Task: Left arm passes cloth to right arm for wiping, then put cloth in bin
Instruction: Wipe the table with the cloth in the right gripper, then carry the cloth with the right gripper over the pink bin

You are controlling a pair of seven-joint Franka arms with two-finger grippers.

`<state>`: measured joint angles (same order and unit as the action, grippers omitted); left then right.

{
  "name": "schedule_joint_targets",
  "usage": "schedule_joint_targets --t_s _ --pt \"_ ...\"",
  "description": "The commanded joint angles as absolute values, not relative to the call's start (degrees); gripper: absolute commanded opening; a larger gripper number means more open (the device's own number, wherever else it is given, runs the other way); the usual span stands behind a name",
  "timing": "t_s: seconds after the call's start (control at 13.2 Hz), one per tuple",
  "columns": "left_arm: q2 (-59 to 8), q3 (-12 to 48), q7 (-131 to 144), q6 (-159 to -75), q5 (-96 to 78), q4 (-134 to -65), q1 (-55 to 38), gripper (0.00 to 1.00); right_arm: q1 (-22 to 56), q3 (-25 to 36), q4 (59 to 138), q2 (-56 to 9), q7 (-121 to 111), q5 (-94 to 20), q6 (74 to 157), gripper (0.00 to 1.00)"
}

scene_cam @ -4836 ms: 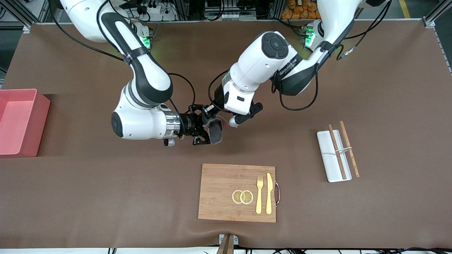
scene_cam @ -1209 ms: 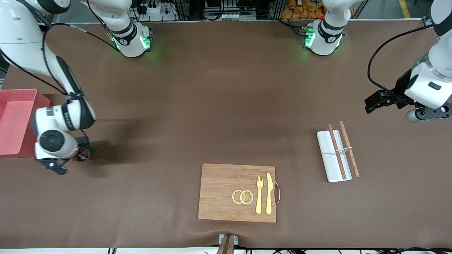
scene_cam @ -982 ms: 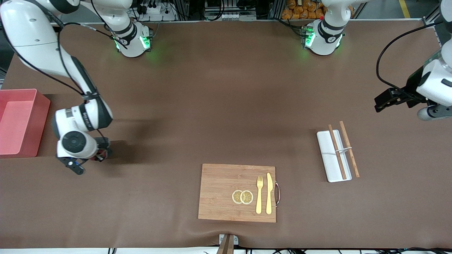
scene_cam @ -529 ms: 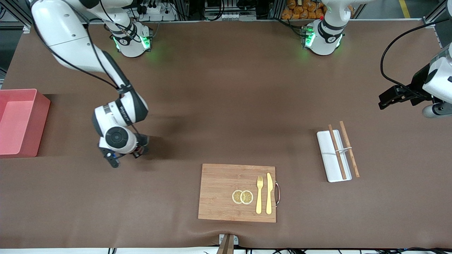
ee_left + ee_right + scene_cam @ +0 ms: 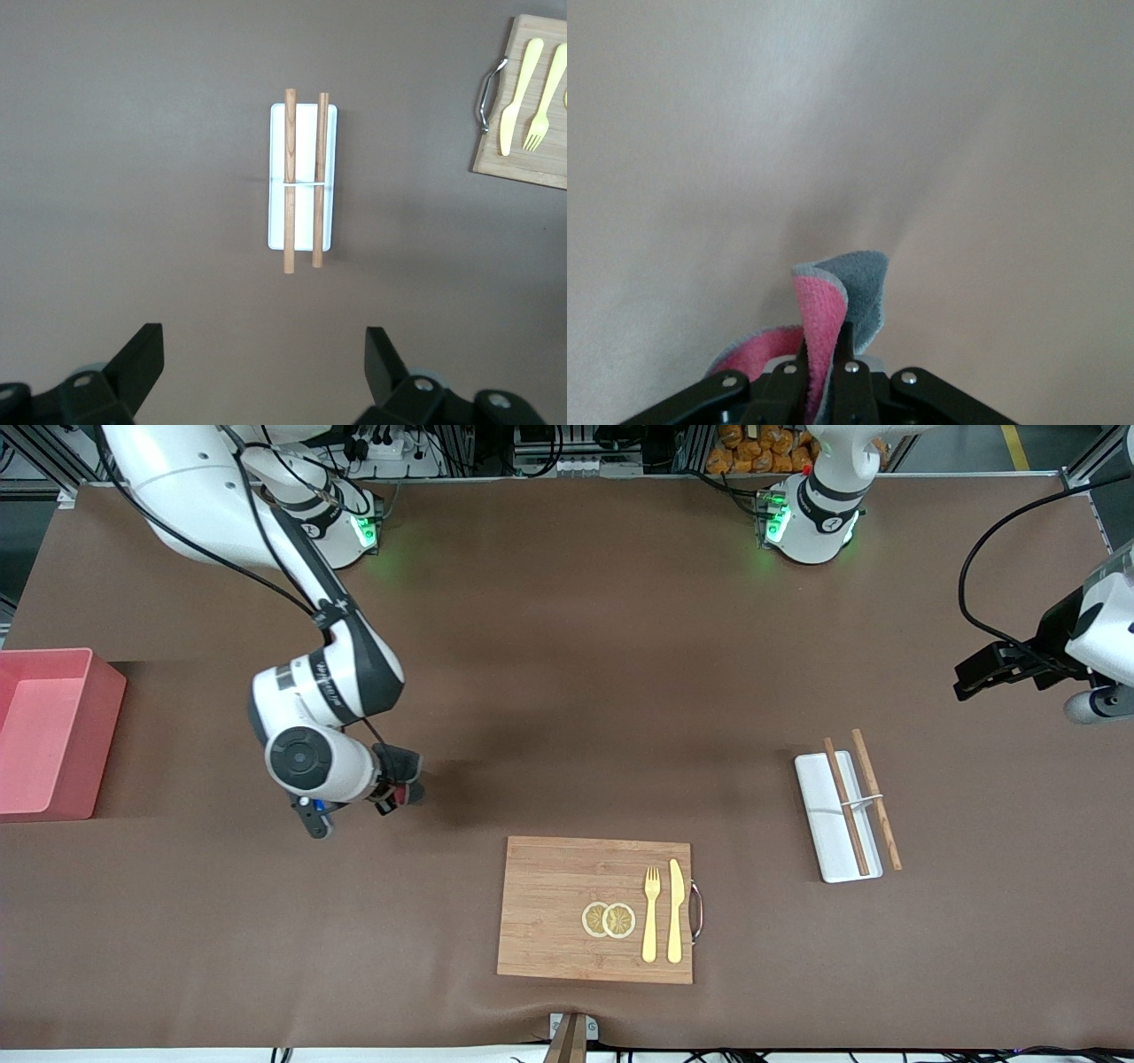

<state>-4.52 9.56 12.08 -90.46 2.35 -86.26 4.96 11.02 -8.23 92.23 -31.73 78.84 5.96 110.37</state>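
Note:
The cloth (image 5: 404,772), dark grey on one side and pink on the other, is pinched in my right gripper (image 5: 399,784). The gripper is above the brown table surface, between the bin (image 5: 44,731) and the wooden board (image 5: 549,903). In the right wrist view the cloth (image 5: 837,297) stands folded between the shut fingers of my right gripper (image 5: 824,343). The salmon-pink bin stands at the right arm's end of the table with nothing in it. My left gripper (image 5: 970,677) is open and empty, up over the left arm's end, above bare table near the white tray (image 5: 302,177); in its wrist view the left gripper (image 5: 263,367) holds nothing.
The wooden board carries two lemon slices (image 5: 608,919), a yellow fork (image 5: 651,912) and a knife (image 5: 675,911). The white tray (image 5: 833,824) with two wooden chopsticks (image 5: 846,806) lies toward the left arm's end.
My right gripper has swept with the cloth over the table from beside the bin toward the middle. My left arm has moved toward its own end of the table.

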Motion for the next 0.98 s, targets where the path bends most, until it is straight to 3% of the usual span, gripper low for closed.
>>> schedule_joint_targets --t_s 0.0,0.3,0.53,0.91 --pt "-3.1 9.5 11.1 -90.1 1.3 -87.5 5.4 1.00 6.9 -8.0 92.1 -28.5 70.5 6.3 106.7 0.00" --pt "-3.1 9.8 11.2 -90.4 1.3 -87.4 5.3 1.00 -5.1 -8.0 92.2 -25.9 46.7 7.2 103.7 0.00" --pt "-1.9 9.9 11.1 -89.0 1.3 -87.5 5.3 1.00 -11.8 -8.0 91.9 -25.5 36.1 15.9 103.8 0.00" --pt "-1.5 9.8 11.0 -87.4 1.4 -87.2 5.4 1.00 -29.0 -7.9 86.1 -25.2 2.4 17.6 104.2 0.00"
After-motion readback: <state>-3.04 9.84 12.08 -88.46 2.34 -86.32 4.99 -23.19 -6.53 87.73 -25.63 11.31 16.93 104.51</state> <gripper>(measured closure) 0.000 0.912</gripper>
